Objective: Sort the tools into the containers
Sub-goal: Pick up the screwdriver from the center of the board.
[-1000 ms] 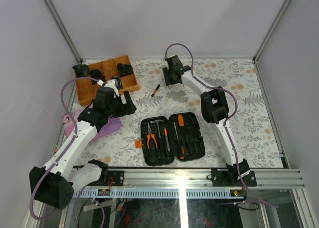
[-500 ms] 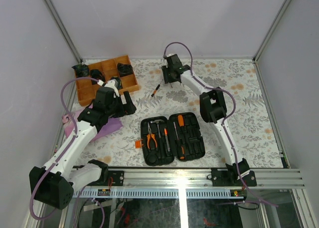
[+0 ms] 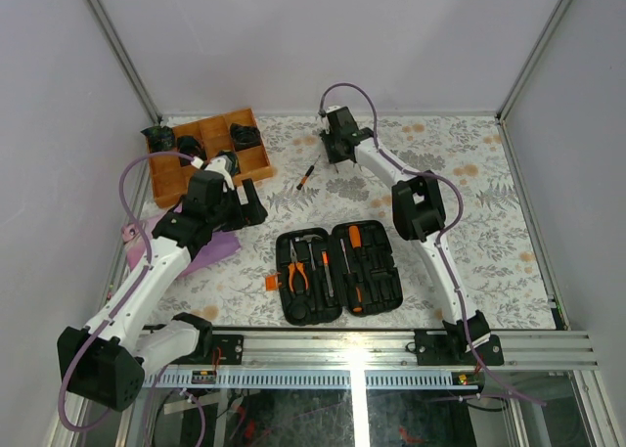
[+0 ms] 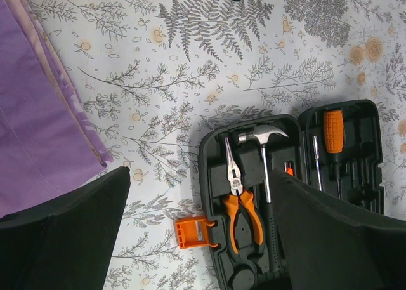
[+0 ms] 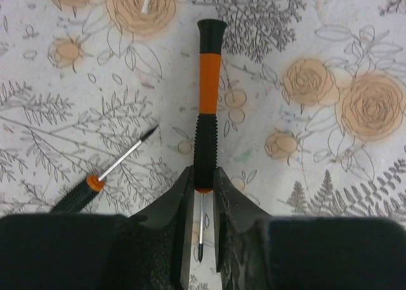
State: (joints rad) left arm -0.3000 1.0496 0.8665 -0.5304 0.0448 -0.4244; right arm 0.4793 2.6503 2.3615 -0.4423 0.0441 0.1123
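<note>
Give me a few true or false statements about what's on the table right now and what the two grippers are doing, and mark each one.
1. The tool case lies open on the table. True.
2. The orange pliers lie loose on the tablecloth. False: they sit in the case beside the hammer.
3. The right gripper is closed on a thin driver. True.
4. The left gripper holds the hammer. False: it is wide open with nothing in it.
5. The purple cloth is stuffed in the wooden tray. False: it lies on the table outside the tray.
</note>
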